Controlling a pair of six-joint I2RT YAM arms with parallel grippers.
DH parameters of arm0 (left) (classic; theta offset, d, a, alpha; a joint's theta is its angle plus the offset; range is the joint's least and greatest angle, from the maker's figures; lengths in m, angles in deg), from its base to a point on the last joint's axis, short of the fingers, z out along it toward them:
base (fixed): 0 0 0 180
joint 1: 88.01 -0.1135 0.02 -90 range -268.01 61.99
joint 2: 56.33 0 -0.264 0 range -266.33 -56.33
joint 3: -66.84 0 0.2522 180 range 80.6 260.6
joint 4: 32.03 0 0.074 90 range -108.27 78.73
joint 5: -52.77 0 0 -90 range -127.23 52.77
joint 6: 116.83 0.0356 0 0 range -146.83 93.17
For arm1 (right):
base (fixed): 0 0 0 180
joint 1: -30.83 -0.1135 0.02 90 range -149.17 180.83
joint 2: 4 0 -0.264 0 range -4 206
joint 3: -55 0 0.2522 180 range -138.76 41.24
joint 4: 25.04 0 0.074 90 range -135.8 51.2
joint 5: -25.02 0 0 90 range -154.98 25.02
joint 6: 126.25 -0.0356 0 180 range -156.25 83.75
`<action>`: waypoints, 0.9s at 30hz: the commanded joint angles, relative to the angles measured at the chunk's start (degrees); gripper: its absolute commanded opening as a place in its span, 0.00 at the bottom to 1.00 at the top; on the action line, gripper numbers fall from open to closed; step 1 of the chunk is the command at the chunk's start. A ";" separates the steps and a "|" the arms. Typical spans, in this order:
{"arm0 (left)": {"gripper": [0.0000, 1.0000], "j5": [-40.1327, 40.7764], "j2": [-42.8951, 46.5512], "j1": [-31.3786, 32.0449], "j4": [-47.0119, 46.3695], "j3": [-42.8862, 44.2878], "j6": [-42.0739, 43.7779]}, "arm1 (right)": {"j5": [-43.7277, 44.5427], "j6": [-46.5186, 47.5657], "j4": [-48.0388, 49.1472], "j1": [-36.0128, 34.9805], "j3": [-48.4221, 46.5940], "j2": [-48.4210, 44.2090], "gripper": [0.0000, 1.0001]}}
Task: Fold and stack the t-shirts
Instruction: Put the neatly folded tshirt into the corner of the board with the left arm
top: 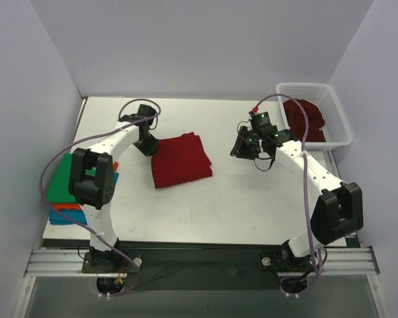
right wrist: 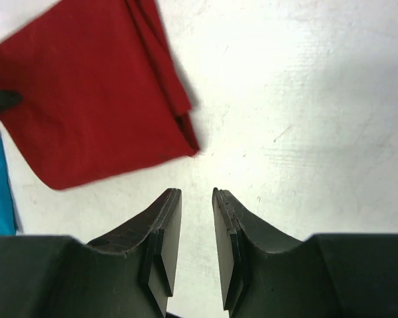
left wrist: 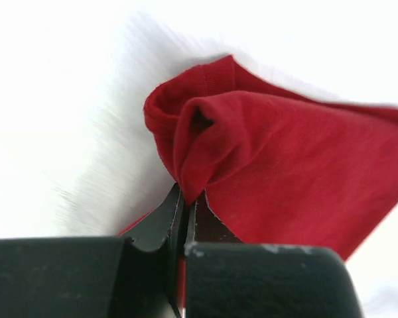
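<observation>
1. The left gripper (left wrist: 184, 199) is pinched shut on the back-left corner of the folded dark red t-shirt (top: 180, 160), at the middle of the table (top: 252, 205).
2. We see the right gripper (right wrist: 196, 193) beside that shirt, jaws slightly apart, holding nothing.
3. We find the stacked t-shirts (top: 56, 183), green over orange and blue, at the table's left edge.

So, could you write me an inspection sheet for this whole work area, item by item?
Surface: white table, lightly scuffed.
Job's things: folded dark red t-shirt mid-table; green, orange and blue stack at the left edge; more dark red shirts in the white mesh basket.
Clutter: only that basket, far right corner.
Hands: left hand shut on the folded shirt's corner; right hand open, empty, above the table.
Cables: purple cables along both arms.
Surroundings: plain white walls; metal rail at the near edge.
</observation>
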 commanded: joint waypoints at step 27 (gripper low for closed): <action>0.00 -4.37 1.51 -30.14 14.00 31.75 -1.44 | -0.03 -3.56 -3.43 -5.77 7.28 -9.27 0.27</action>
